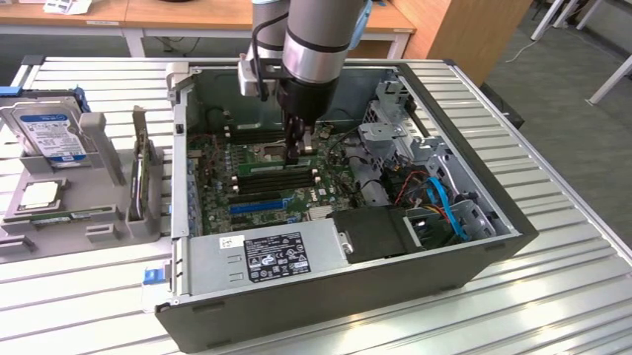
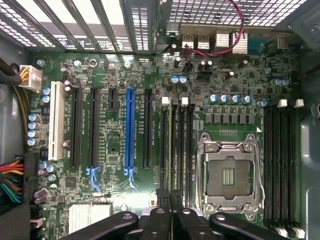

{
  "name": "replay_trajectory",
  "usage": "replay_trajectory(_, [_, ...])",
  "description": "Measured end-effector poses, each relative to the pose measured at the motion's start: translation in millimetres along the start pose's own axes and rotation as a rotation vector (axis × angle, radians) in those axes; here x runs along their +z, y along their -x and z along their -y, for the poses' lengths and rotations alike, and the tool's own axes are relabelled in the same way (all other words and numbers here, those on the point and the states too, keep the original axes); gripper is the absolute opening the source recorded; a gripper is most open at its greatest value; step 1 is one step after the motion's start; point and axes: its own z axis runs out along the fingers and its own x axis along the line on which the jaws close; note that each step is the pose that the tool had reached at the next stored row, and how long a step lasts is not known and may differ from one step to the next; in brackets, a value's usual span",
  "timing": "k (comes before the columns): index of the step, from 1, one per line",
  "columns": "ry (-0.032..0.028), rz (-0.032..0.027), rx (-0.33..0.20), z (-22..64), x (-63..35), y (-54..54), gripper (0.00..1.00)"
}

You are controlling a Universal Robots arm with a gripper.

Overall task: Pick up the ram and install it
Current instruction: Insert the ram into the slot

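Note:
My gripper (image 1: pixel 299 157) reaches down inside the open computer case (image 1: pixel 493 244), over the motherboard's memory slots beside the empty processor socket (image 2: pixel 229 172). In the wrist view its black fingers (image 2: pixel 162 207) stand close together, and a thin green edge, the ram (image 2: pixel 171 150), runs straight out from between them along one black memory slot. The stick is seen edge-on and upright in line with that slot. How deep it sits I cannot tell. A second green stick (image 1: pixel 69 216) lies on the grey holder (image 1: pixel 99 237) at the exterior view's left.
A long blue expansion slot (image 2: pixel 130 130) and black slots lie beside the memory slots. More memory slots (image 2: pixel 280 160) flank the socket's other side. The power supply (image 1: pixel 271 255), drive cage (image 1: pixel 390 133) and cables (image 1: pixel 439 200) crowd the case. The holder carries a hard drive (image 1: pixel 49 129) and a silver processor (image 1: pixel 40 194).

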Motion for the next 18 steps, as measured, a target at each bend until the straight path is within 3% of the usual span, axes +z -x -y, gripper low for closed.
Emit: replay_trajectory(18, [0.0001,0.0001,0.0,2.3,8.8,-0.4,0.12])
